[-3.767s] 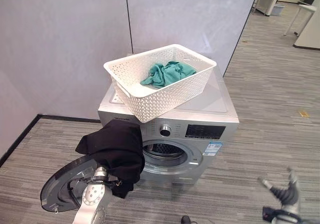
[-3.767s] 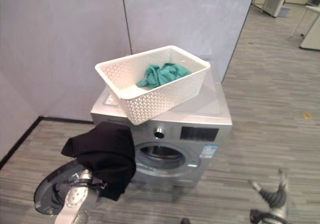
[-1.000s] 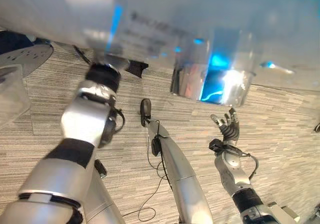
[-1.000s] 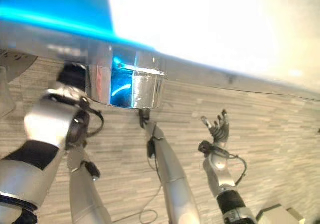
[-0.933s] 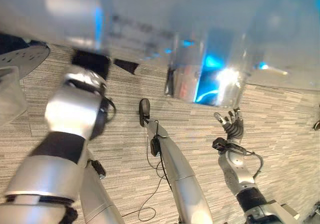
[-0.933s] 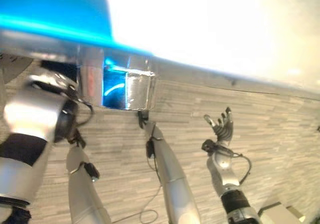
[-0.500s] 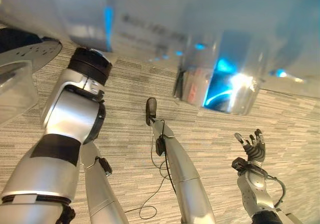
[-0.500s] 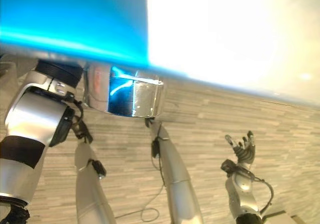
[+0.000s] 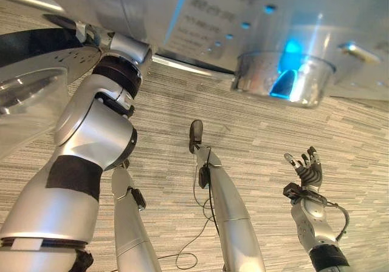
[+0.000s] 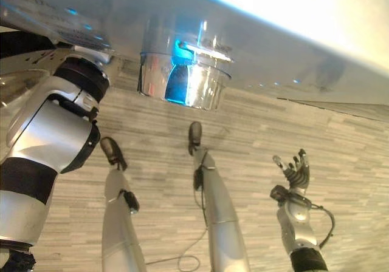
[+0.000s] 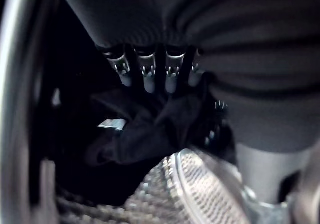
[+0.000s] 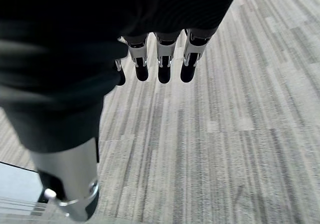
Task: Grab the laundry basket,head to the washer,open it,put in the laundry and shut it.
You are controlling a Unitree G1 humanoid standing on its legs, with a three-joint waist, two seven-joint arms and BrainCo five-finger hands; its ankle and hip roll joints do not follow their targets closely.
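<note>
Left eye view: the left arm is reaching forward past the washer door (image 9: 27, 71) into the washer (image 9: 255, 17) in front; the right hand (image 9: 309, 173) is hanging apart over the carpet floor (image 9: 340, 132), fingers spreading loosely, holding nothing.
Right eye view: the right hand is showing the same loose spread, well clear of the washer; the washer's front control panel is blurring any print, so nothing legible is offering itself.
Left wrist view: the left hand (image 11: 150, 71) is working inside the perforated drum (image 11: 200, 194); the black garment (image 11: 145, 129) is lying bunched just beyond the fingertips, touching or nearly so; the fingers are pointing roughly straight, though whether they are gripping the cloth I cannot tell.
Right wrist view: the right hand's fingers (image 12: 160, 66) are extending straight over bare carpet, nothing lying beneath them.
Handling: the garment is looking soft, light and limp, likely snagging little on the drum; pinching a thick fold near the bunched middle is probably suiting it best.
</note>
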